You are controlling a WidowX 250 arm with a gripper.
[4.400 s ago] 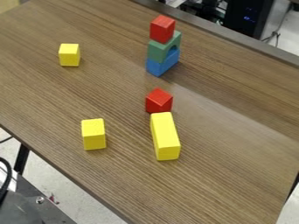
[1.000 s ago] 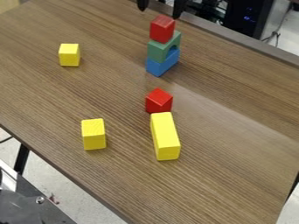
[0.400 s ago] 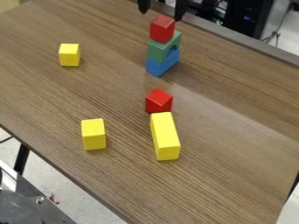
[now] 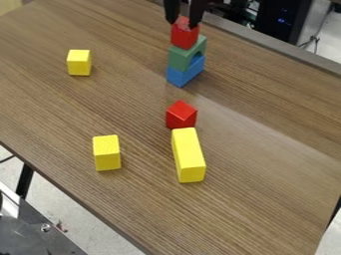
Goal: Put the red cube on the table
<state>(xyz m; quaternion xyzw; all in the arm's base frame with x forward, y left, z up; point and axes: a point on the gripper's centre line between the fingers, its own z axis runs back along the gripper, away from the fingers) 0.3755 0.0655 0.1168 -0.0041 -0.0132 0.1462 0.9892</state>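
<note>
Hand [image 4: 183,25]: right at the top of the stack; from where I'm standing I can't tell whether it has a grip.
Upper red cube [image 4: 184,38]: just under the hand, resting on the green arch [image 4: 178,59], with the blue block [image 4: 176,78] beneath.
Lower red cube [image 4: 180,117]: on the tabletop [image 4: 266,174], well apart from the hand.
Long yellow block [image 4: 190,158]: farther from the hand, close by that cube.
Smaller yellow blocks: one [image 4: 79,63] off to the hand's side, another [image 4: 106,154] farther away.
</note>
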